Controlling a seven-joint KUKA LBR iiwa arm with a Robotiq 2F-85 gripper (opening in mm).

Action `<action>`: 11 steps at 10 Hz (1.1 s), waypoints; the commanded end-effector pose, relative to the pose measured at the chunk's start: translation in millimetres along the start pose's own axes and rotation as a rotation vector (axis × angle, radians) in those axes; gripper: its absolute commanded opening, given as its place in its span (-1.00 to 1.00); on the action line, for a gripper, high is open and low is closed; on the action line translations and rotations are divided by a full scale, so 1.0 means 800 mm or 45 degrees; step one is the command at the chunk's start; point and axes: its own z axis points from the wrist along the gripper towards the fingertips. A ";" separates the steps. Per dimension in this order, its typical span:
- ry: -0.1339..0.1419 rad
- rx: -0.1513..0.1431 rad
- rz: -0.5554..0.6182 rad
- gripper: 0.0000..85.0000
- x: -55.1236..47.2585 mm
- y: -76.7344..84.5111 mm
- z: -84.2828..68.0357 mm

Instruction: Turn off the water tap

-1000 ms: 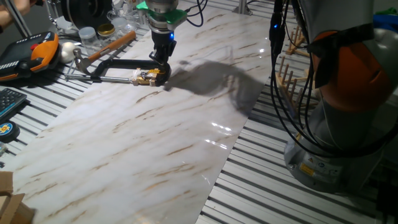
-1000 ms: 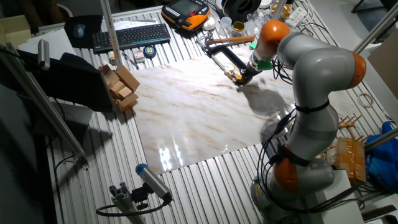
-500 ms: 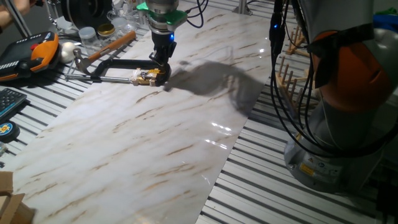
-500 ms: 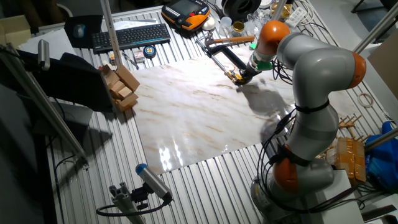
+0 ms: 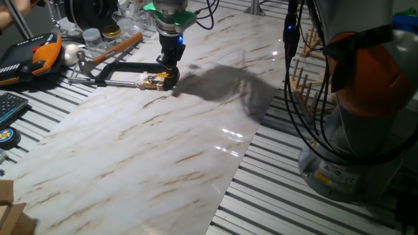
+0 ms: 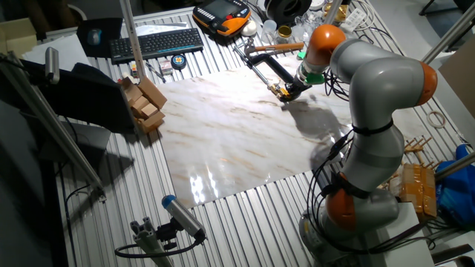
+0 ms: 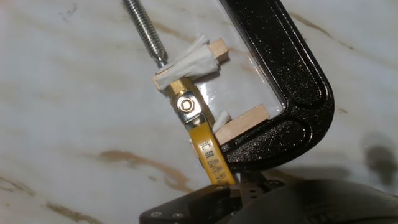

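Currently we log the water tap (image 7: 194, 127), a small brass valve with a yellow lever, held in the jaw of the black C-clamp (image 7: 292, 81) on the marble board (image 5: 163, 143). In the hand view the valve body sits just below the tip of the clamp's threaded screw (image 7: 144, 31), padded by two small wooden blocks (image 7: 239, 123) and white wrapping. The yellow lever (image 7: 208, 155) runs from the valve's pivot nut toward about 5 o'clock, ending right at the gripper (image 7: 233, 190) on the bottom edge of the frame.

So the lever's long axis points nearly straight at the hand: its free end is the nearest part, the pivot lies at roughly 11 o'clock from the fingers. We judge the coming move to be a sideways sweep about that pivot.

From one fixed view the gripper (image 5: 171, 64) stands upright over the clamp's closed end, toward the board's far end. Finger spacing: shut. Any hold on the lever: we cannot tell; the place where they would meet is out of frame or too small.

A wooden-handled hammer (image 5: 117, 47) lies beyond the clamp.
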 end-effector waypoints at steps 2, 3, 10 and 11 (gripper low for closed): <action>0.000 0.000 0.004 -1.00 0.001 0.001 0.001; 0.000 0.000 0.004 -1.00 0.002 0.002 0.001; -0.003 -0.004 0.010 -1.00 0.005 0.005 0.005; -0.003 -0.006 0.012 -1.00 0.006 0.005 0.005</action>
